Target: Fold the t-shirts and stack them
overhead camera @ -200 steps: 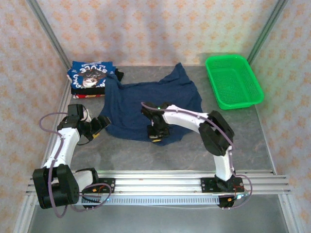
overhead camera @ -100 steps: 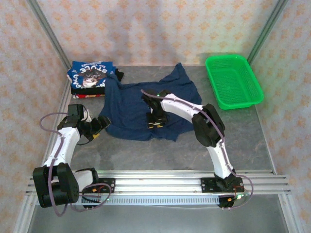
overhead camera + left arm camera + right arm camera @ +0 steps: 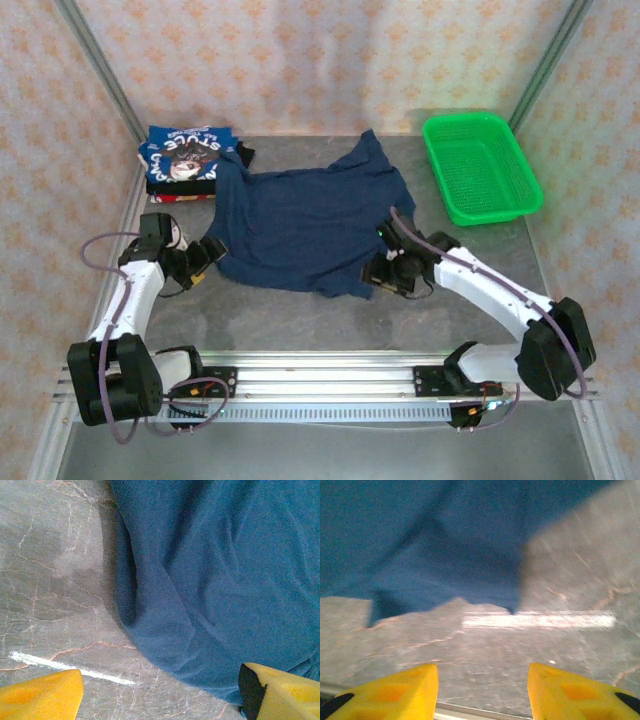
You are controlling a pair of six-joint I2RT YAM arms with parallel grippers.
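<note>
Navy t-shirt (image 3: 300,220) lies spread mid-frame. Right pincer (image 3: 378,276) has just released it, retreating lower right; left pincer (image 3: 210,252) hangs released too, so another fold awaits.

Overhead and close wrist views share navy t-shirt (image 3: 300,225).

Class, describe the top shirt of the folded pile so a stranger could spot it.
Look to the far left corner of the table, where a pile of folded shirts sits. The top shirt is blue with white lettering and a picture, unlike the plain navy shirt spread beside it.
</note>
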